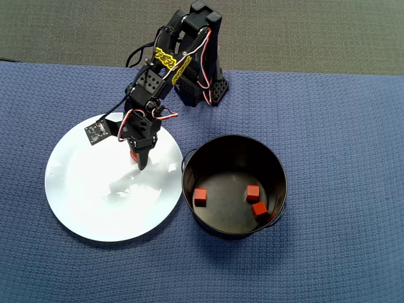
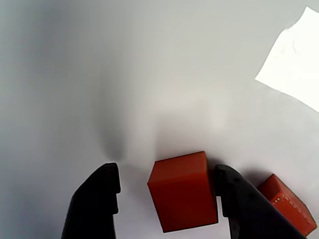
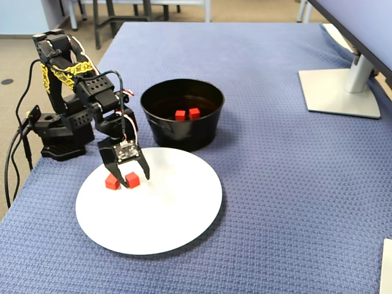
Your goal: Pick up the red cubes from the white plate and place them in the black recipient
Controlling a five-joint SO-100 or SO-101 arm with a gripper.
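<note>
My gripper is down on the white plate, open. One red cube sits between the fingers, against the right finger, with a gap to the left finger. A second red cube lies just outside the right finger. The fixed view shows the gripper astride one cube, the other cube beside it on the plate. From overhead, the gripper hides most of a cube on the plate. The black recipient holds three cubes.
The pot stands close beside the plate. The arm's base sits at the edge of the blue textured mat. A monitor stand is at the far right in the fixed view.
</note>
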